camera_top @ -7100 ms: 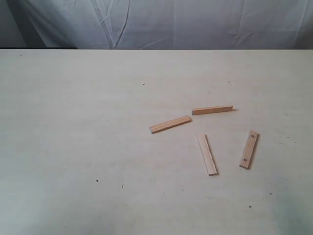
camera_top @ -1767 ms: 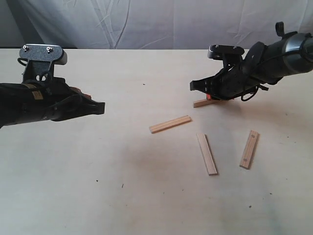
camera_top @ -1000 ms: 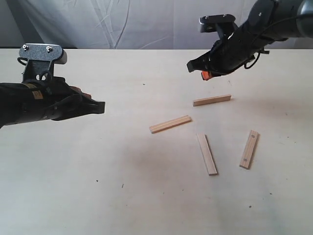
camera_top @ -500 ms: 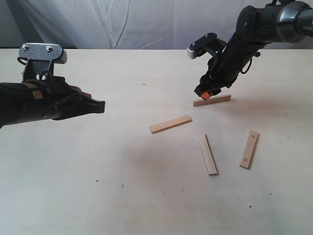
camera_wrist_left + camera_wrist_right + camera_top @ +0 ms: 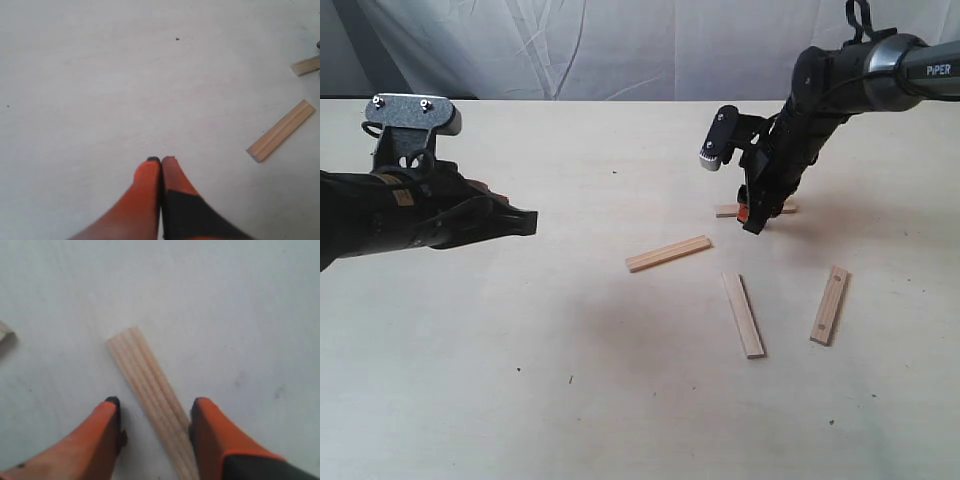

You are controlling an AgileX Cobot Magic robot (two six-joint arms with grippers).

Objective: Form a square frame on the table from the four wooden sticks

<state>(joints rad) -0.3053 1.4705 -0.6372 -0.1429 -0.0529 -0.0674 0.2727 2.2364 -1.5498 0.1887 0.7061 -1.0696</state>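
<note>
Right wrist view: the right pincer [image 5: 156, 403] stands apart, its fingers [image 5: 107, 412] either side of the far stick [image 5: 142, 367], which lies flat on the worktop [image 5: 240, 300]. The second stick [image 5: 668, 253], third stick [image 5: 743, 315] and fourth stick [image 5: 829, 305] lie loose nearby. The left pincer [image 5: 161, 160] is pressed together, empty, well to the left.

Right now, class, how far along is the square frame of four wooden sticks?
Done: nothing; no sticks meet at corners. In hand: the open right gripper straddles the far stick, not gripping. The left gripper is shut, empty. Left: placing that, the slanted stick, middle stick and dotted stick.
</note>
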